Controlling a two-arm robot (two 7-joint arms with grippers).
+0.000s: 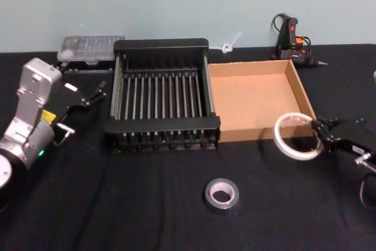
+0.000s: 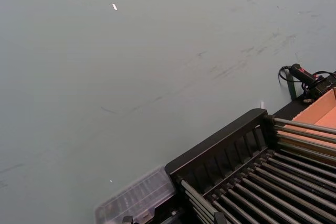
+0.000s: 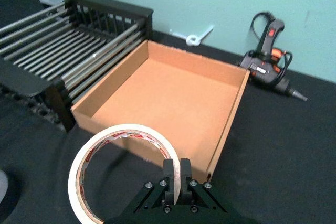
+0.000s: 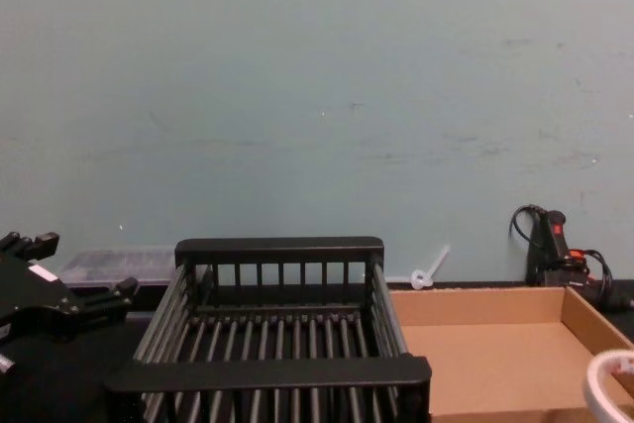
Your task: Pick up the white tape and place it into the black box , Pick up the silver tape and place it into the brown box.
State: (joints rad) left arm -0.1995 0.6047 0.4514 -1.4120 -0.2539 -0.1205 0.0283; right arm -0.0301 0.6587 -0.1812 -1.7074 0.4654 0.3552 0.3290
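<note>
Now the right claw pinches the white tape by its rim, near the brown box.

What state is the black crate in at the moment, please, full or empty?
Empty: the black crate shows only bare bars, while the right gripper holds the white tape near the cardboard box.

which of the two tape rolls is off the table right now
The white tape: the right gripper is shut on its rim, holding it up by the brown box's near right corner. The silver tape lies flat on the table.
</note>
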